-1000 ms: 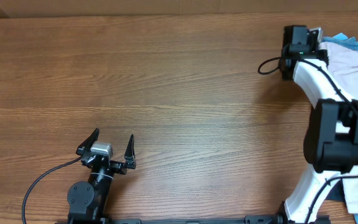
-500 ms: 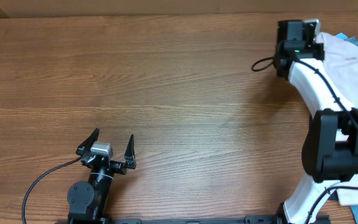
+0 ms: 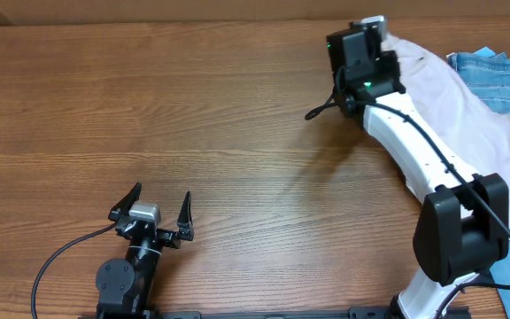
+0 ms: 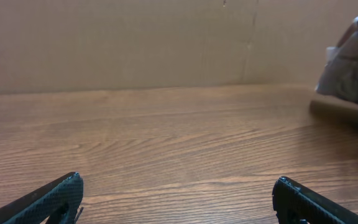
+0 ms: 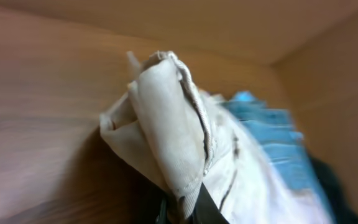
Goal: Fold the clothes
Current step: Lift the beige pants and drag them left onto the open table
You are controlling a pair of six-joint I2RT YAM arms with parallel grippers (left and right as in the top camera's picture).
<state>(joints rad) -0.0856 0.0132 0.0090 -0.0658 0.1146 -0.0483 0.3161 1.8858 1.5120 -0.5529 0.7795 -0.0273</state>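
The cream trousers lie at the table's far right, stretched leftward. My right gripper is shut on a bunched edge of the trousers, with the seam and fold sticking up between the fingers. In the left wrist view the bunch shows at the far right. My left gripper is open and empty at the near left, fingers spread wide over bare wood.
Blue denim jeans lie under and beside the trousers at the far right and also show in the right wrist view. A cardboard wall stands along the table's far edge. Black cables trail from both arms.
My right gripper has moved left along the far edge, dragging the cream trousers out over the table and uncovering more of the jeans. The left arm has not moved.
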